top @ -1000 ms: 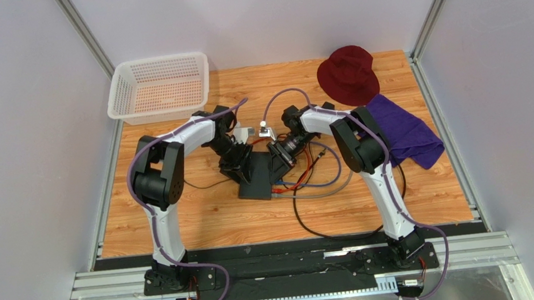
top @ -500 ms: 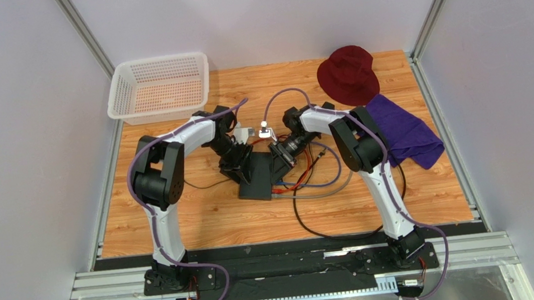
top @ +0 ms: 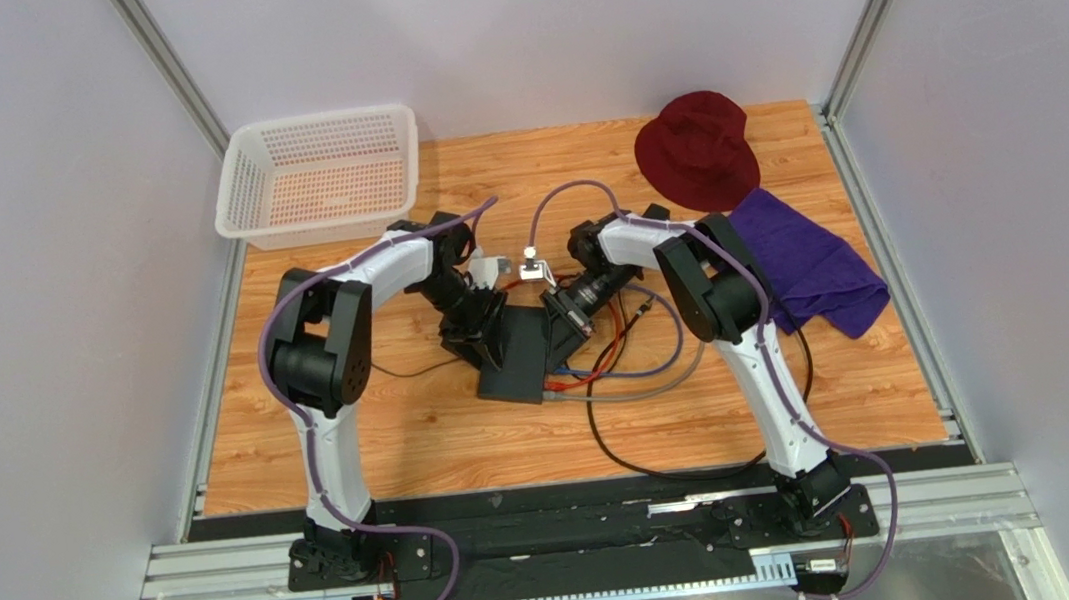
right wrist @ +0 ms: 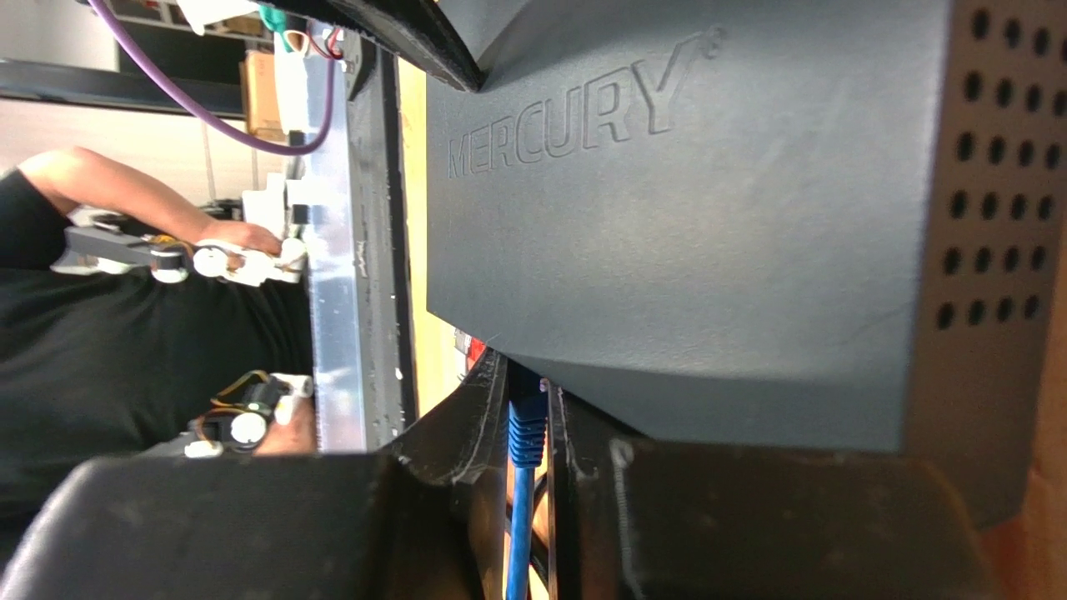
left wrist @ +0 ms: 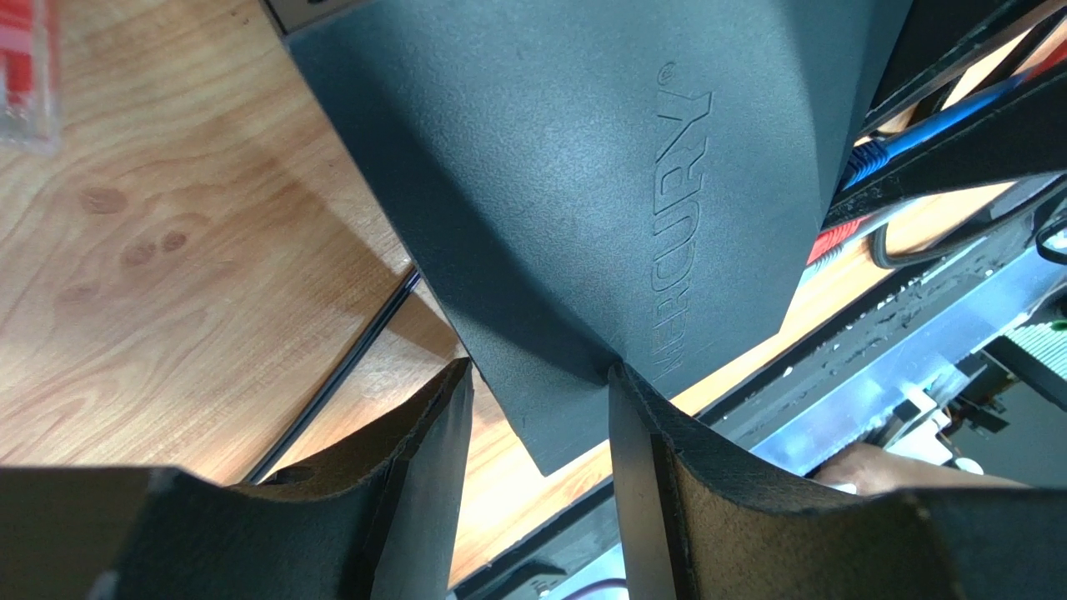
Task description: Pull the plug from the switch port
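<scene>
The switch (top: 516,351) is a flat dark grey box lying mid-table between both arms; the wrist views show its lid (left wrist: 564,188) (right wrist: 701,225). My left gripper (left wrist: 539,388) clamps one corner of the box, a finger (left wrist: 426,450) on each side. A blue plug (right wrist: 526,431) with a ribbed boot enters the box's long edge, and the port itself is hidden under that edge. My right gripper (right wrist: 526,400) is shut on this plug, its fingers tight against both sides. From above, the right gripper (top: 566,312) sits at the box's right edge and the left gripper (top: 477,334) at its left.
Blue, red and black cables (top: 624,370) loop on the table right of the switch. A thin black cable (left wrist: 338,381) runs off its left side. A white basket (top: 319,174) stands back left. A dark red hat (top: 695,149) and a purple cloth (top: 809,269) lie back right.
My right gripper's jaws have narrowed onto the blue plug. The left gripper keeps its hold on the switch, and neither arm has moved noticeably.
</scene>
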You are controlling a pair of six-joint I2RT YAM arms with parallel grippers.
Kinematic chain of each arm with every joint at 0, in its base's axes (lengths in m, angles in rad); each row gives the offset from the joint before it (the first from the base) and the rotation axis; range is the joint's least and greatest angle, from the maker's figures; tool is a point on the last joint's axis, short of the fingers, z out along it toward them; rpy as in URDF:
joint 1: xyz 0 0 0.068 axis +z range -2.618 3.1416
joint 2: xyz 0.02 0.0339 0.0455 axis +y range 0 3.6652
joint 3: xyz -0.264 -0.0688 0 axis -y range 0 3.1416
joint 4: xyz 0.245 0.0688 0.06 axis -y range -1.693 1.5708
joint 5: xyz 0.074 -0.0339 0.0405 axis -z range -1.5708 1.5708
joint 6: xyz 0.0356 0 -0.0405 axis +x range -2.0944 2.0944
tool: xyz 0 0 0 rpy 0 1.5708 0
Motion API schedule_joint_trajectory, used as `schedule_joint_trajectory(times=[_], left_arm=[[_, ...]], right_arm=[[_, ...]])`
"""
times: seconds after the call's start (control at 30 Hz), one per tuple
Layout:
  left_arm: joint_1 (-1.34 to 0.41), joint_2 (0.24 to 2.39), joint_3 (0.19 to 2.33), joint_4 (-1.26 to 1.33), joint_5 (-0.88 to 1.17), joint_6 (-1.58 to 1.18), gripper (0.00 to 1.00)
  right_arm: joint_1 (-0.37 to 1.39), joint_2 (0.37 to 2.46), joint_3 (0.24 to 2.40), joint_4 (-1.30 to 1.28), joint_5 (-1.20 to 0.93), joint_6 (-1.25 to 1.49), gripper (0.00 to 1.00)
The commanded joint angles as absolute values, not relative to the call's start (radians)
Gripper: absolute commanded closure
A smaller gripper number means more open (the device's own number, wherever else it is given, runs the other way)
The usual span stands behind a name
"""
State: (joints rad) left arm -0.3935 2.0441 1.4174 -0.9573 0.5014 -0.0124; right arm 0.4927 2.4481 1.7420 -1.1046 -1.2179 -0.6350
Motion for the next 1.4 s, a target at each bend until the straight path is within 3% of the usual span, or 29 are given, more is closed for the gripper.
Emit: schedule_joint_trajectory(times=[0.0, 0.1, 0.33, 0.47, 0.6, 0.9, 1.03, 1.37], left_arm=[[-0.414, 2.118, 1.396, -0.885, 0.367, 0.037, 0.49], [-0.414, 2.117, 1.396, -0.884, 0.364, 0.038, 0.48], [-0.416, 2.115, 1.396, -0.881, 0.364, 0.04, 0.49], [-0.414, 2.117, 1.394, -0.881, 0.364, 0.044, 0.49], [-0.416, 2.121, 1.397, -0.884, 0.365, 0.048, 0.5], [-0.414, 2.138, 1.414, -0.89, 0.36, 0.051, 0.5], [-0.414, 2.138, 1.413, -0.89, 0.36, 0.055, 0.5], [-0.416, 2.137, 1.414, -0.89, 0.361, 0.063, 0.51]], right_arm=[[0.514, 2.494, 1.735, -1.054, -1.121, -0.605, 0.94], [0.514, 2.493, 1.727, -0.984, -1.042, -0.487, 0.99], [0.512, 2.54, 1.766, -1.017, -0.97, -0.4, 1.0], [0.512, 2.549, 1.766, -1.087, -0.998, -0.489, 1.0], [0.492, 2.574, 1.802, -1.262, -1.175, -0.673, 1.0], [0.477, 2.576, 1.806, -1.301, -1.161, -0.725, 1.0], [0.483, 2.614, 1.865, -1.232, -1.036, -0.51, 1.0], [0.479, 2.562, 1.758, -1.219, -1.076, -0.48, 1.0]])
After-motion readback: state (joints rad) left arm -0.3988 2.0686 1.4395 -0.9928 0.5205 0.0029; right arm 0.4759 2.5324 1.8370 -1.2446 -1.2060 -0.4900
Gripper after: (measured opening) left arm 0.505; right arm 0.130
